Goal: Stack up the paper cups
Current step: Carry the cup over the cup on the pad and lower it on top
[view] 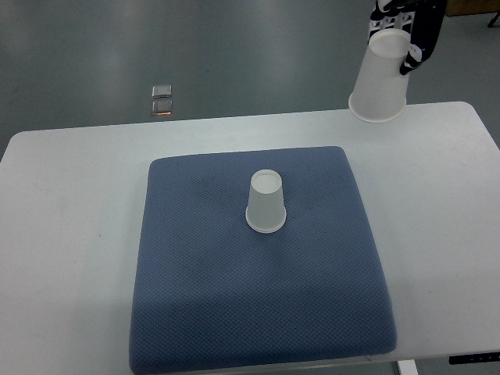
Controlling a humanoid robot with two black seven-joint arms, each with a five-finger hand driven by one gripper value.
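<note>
Up top, the hand (406, 31) grips an upside-down paper cup (380, 78), fingers wrapped around it.

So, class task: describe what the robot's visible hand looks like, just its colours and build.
Only one hand shows, at the top right corner, and it is mostly cropped by the frame edge. What is visible is black, with white segments or patches along the fingers. No cables, sleeve or readable markings can be made out.
</note>
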